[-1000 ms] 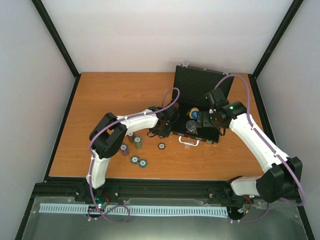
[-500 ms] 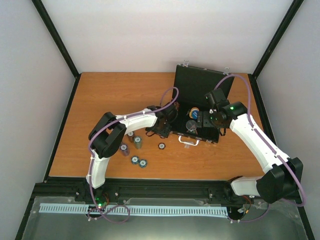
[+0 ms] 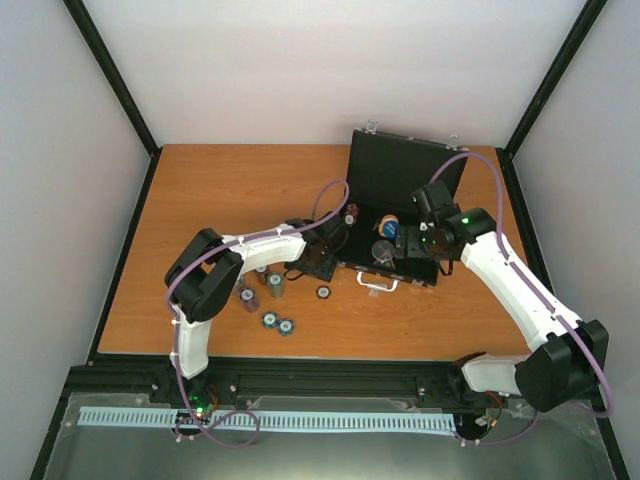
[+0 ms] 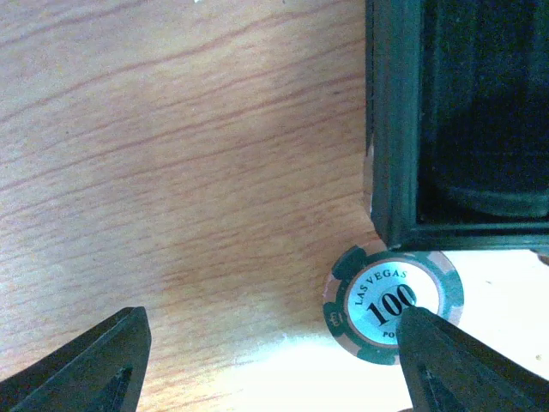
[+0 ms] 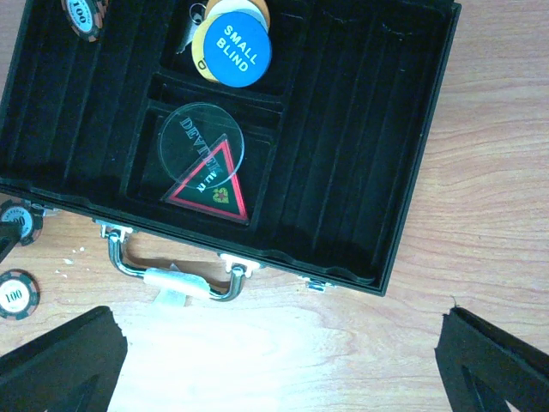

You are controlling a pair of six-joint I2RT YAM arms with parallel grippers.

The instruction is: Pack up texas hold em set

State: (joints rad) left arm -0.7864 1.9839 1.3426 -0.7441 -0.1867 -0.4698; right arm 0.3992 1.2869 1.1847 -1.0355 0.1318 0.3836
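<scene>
Black case (image 5: 360, 129) is sitting open on the table (image 3: 200, 200), lid standing upright at the far side, silver handle (image 5: 171, 281) facing the arms. Its ctr section is split into two small compartments. The far one is holding the blue disc (image 5: 230, 49) marked SMALL BLIND, which is lying on a paler disc (image 5: 257, 10). The near one is holding a clear round disc (image 5: 190, 133) lying partly over the dark triangular token (image 5: 208, 184). A short stack of poker chips (image 5: 83, 13) is resting in the ribbed section on the L side of the tray, at its far corner. Outside, a green-edged 100 chip (image 4: 382, 296) is lying flat on the wood, touching the case's near-L corner; another flat chip (image 5: 15, 296) is sitting just beside it. More chips (image 3: 275, 285), some in short stacks and some flat, are waiting further L by the L arm. L gripper (image 4: 274, 369) is hovering low next to that corner, jaws spread apart and grasping nothing, one fingertip (image 4: 446, 360) overlapping the 100 chip's edge. R gripper (image 5: 279, 369) is hanging over the case's near side, jaws spread wide w/ nothing btw them.
</scene>
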